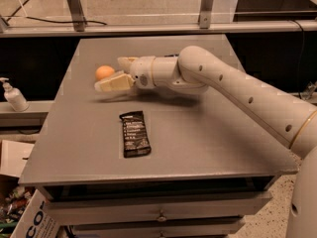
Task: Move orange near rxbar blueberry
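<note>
The orange (103, 72) lies on the grey table (198, 133) at the back left. My gripper (109, 74) reaches in from the right, low over the table, and is open. Its near finger (113, 83) lies in front of the orange and its far finger (127, 61) behind it, so the fruit sits between them at the tips. I cannot tell whether a finger touches it. The navy rxbar blueberry is not in clear view. Only a dark sliver (171, 55) shows behind my wrist.
A longer black wrapper with white text (134, 133) lies in the table's front middle. A soap pump bottle (13, 96) stands on a ledge to the left. Cardboard boxes (20, 182) stand on the floor at the lower left. Drawers run under the table's front edge.
</note>
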You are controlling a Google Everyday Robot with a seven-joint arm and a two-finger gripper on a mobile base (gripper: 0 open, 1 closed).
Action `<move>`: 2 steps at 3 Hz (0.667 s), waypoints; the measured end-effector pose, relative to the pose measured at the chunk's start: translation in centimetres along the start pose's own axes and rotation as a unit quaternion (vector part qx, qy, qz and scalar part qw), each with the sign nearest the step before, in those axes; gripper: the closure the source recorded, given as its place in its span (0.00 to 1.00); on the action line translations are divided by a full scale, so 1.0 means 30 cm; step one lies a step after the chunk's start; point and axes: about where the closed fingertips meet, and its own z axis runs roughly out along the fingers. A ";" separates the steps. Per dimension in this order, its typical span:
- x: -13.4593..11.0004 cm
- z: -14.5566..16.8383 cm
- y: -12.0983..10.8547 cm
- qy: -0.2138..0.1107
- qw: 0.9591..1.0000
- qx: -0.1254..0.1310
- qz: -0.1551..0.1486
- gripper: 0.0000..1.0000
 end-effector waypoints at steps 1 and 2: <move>0.011 0.019 0.003 0.003 1.000 0.002 0.006 0.42; 0.026 0.036 0.023 0.009 1.000 0.000 0.011 0.64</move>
